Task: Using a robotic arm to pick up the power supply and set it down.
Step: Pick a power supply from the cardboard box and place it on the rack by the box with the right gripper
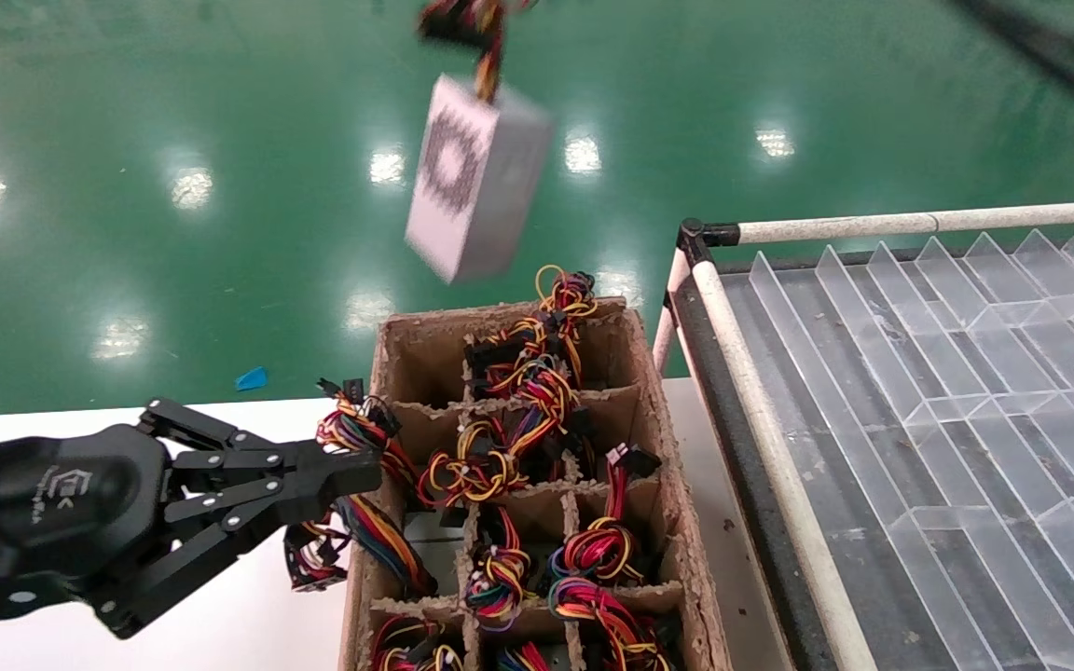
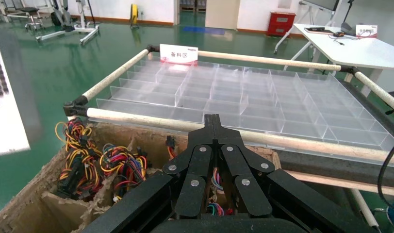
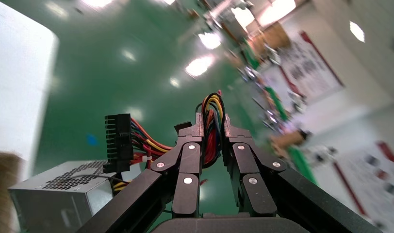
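The power supply [image 1: 476, 177], a grey box with a round perforated grille, hangs tilted in the air above the green floor, beyond the cardboard box. It dangles from its red-yellow-black wire bundle [image 1: 486, 37], which runs out of the head view's top edge. In the right wrist view my right gripper [image 3: 212, 119] is shut on that wire bundle [image 3: 212, 133]; the grey box [image 3: 64, 194] and a black connector [image 3: 118, 141] hang beside it. My left gripper [image 1: 374, 471] sits shut at the box's left side, holding nothing [image 2: 213, 119].
A cardboard box [image 1: 677, 485] with dividers holds several power supplies under coloured wire bundles [image 1: 500, 457]. To its right stands a clear partitioned tray [image 1: 966, 373] in a white tube frame [image 1: 919, 224]. A white table [image 1: 220, 634] lies under the left gripper.
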Robot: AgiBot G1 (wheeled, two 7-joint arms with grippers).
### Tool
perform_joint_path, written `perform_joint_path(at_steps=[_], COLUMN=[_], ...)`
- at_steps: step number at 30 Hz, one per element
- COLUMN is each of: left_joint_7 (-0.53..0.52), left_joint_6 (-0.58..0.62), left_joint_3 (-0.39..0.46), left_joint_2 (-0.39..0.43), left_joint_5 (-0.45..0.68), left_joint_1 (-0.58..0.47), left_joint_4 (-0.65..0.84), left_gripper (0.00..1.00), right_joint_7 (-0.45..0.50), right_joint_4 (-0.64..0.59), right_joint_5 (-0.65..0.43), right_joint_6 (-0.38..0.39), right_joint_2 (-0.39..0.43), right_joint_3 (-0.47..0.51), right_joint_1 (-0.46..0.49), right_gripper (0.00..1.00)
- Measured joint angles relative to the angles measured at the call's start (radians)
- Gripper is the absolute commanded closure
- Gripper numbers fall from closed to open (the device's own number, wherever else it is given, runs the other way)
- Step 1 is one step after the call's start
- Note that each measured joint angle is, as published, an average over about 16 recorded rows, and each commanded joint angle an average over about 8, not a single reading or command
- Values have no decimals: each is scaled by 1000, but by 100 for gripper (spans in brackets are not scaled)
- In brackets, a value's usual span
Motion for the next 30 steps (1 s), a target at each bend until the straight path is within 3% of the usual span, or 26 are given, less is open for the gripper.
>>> perform_joint_path(at_steps=[12, 30], left_joint_7=[0, 0], left_joint_6=[0, 0], left_joint_3=[0, 0], left_joint_2=[0, 0], left_joint_5=[0, 0], left_joint_1=[0, 0], left_joint_4=[0, 0], left_gripper=[100, 100], right_joint_7=[-29, -40], right_joint_4=[-117, -227], right_joint_5=[-60, -93], right_joint_6=[54, 39], right_joint_2=[79, 181], right_joint_3=[-26, -48], right_joint_1=[73, 12], right_gripper=[100, 100])
